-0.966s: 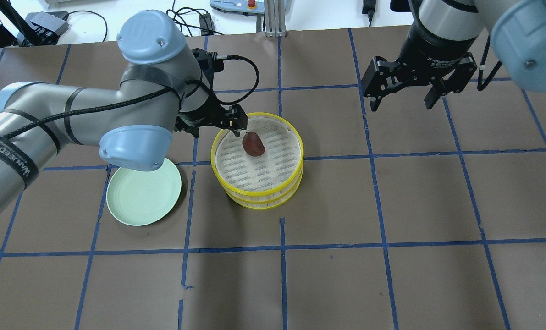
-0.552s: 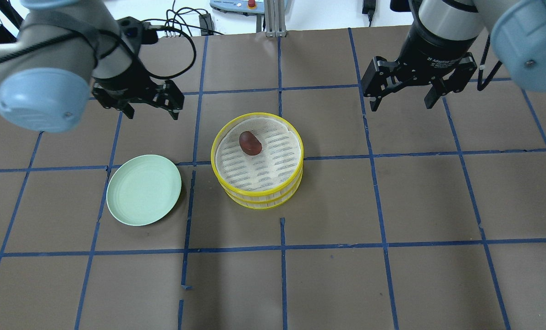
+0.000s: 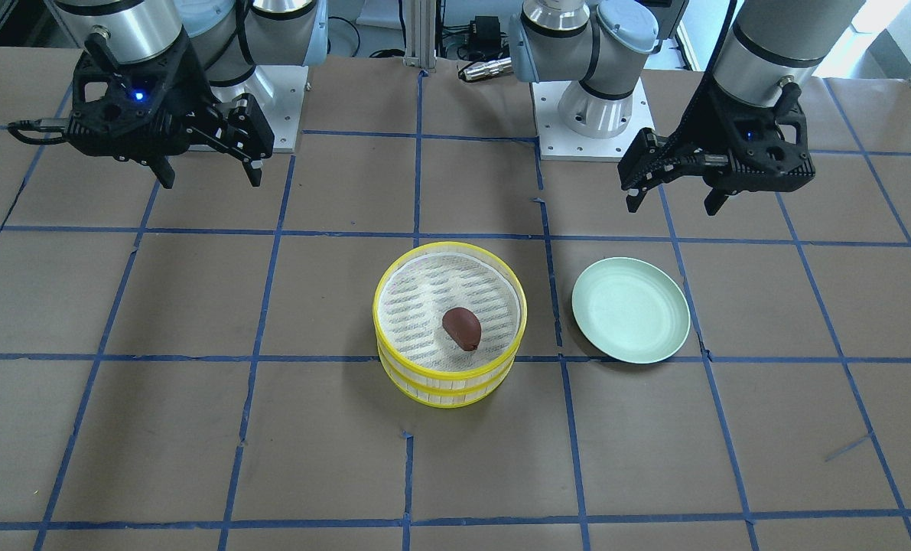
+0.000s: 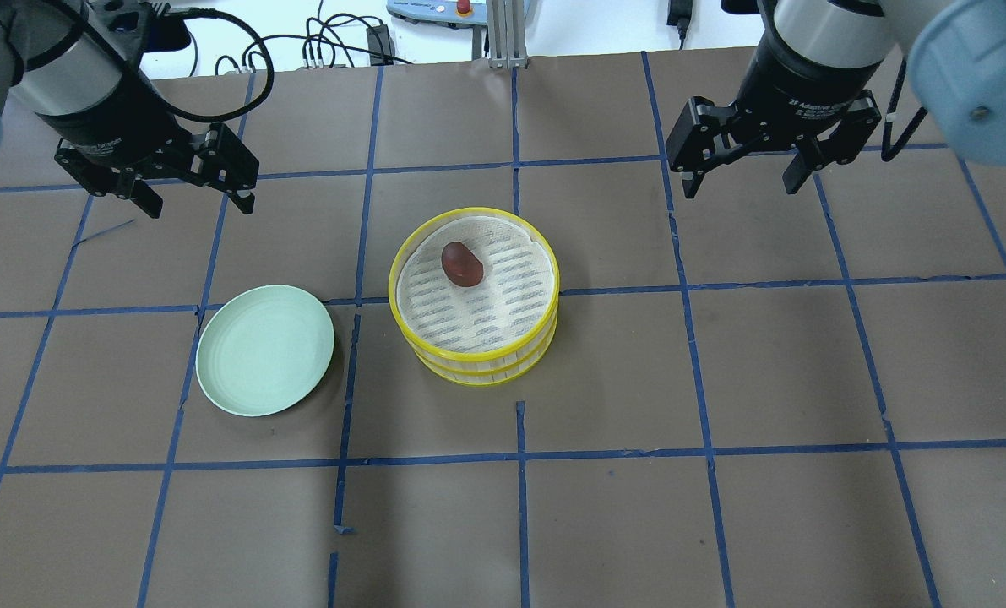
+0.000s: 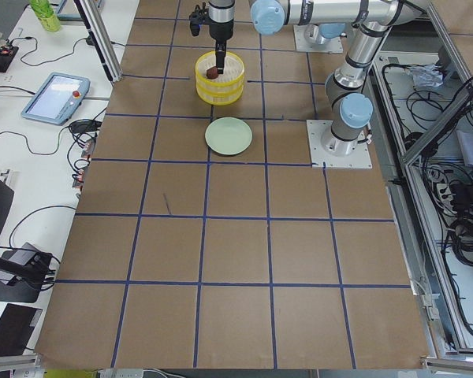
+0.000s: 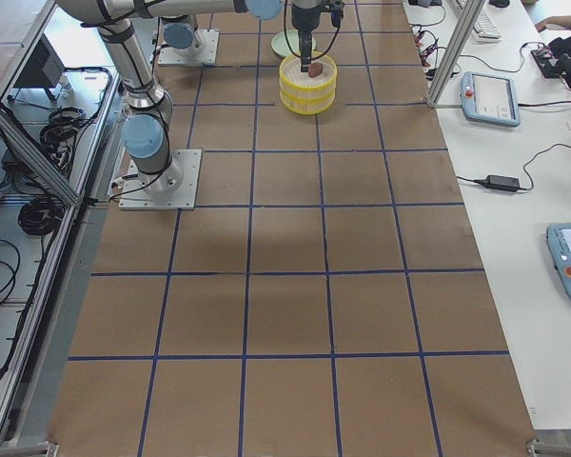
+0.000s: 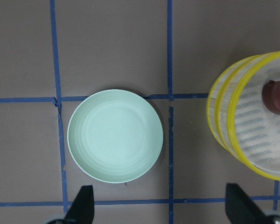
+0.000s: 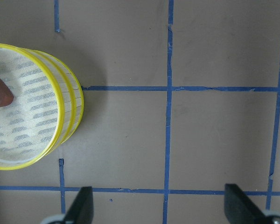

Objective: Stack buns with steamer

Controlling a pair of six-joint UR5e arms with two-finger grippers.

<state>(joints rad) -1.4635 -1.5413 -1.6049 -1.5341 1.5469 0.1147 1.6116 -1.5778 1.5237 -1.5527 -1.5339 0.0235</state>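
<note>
Two yellow-rimmed steamer tiers (image 4: 477, 365) stand stacked at the table's middle, also in the front view (image 3: 451, 383). The dark reddish-brown bun (image 4: 461, 263) lies on the top tier's white liner (image 3: 462, 327), and shows in both wrist views (image 7: 276, 97) (image 8: 0, 92). The white bun is hidden. My left gripper (image 4: 198, 203) is open and empty, high over the table to the back left of the steamer (image 3: 673, 205). My right gripper (image 4: 741, 187) is open and empty at the back right (image 3: 210, 180).
A pale green round plate (image 4: 264, 350) lies empty to the left of the steamer, below my left wrist camera (image 7: 115, 135). Brown paper with blue tape lines covers the table. Cables and a pendant lie beyond the far edge.
My left gripper let go of the brown bun on the top liner and drew back and to the left, away from the steamer. The right arm barely moved.
</note>
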